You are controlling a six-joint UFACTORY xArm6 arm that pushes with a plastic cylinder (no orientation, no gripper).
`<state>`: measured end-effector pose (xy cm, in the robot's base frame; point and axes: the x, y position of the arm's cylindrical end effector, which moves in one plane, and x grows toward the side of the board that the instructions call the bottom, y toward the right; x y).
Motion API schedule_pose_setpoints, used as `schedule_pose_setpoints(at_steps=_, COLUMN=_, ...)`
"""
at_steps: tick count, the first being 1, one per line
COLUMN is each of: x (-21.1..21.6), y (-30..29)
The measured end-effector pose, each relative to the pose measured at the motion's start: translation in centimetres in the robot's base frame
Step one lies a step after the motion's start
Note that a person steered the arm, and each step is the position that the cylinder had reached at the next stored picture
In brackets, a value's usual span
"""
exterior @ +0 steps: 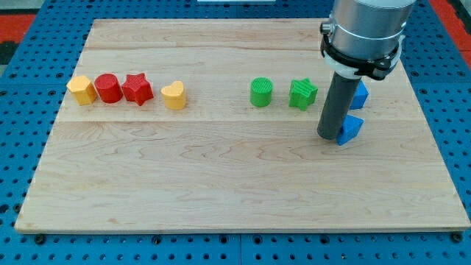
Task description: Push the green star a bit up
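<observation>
The green star (302, 93) lies on the wooden board (221, 184), right of centre near the view's top. A green cylinder (260, 92) stands just to its left. My tip (329, 136) rests on the board below and to the right of the green star, a short gap away. The tip touches or nearly touches a small blue block (349, 129) on its right. Another blue block (360, 94) is partly hidden behind the rod, to the right of the star.
At the view's left stands a row: a yellow block (81, 90), a red cylinder (108, 87), a red star (137, 88) and a yellow heart (174, 95). The arm's grey body (364, 29) hangs over the board's upper right. Blue pegboard surrounds the board.
</observation>
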<state>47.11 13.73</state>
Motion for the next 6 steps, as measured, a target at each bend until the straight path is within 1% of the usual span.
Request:
schedule_pose_setpoints(at_steps=1, x=-0.6, y=0.0)
schedule_pose_setpoints(at_steps=2, x=-2.2, y=-0.1)
schedule_pose_setpoints(at_steps=4, x=-7.7, y=-1.0)
schedule_pose_setpoints(at_steps=5, x=-9.5, y=-1.5)
schedule_pose_setpoints(at_steps=6, x=-7.3, y=-1.7)
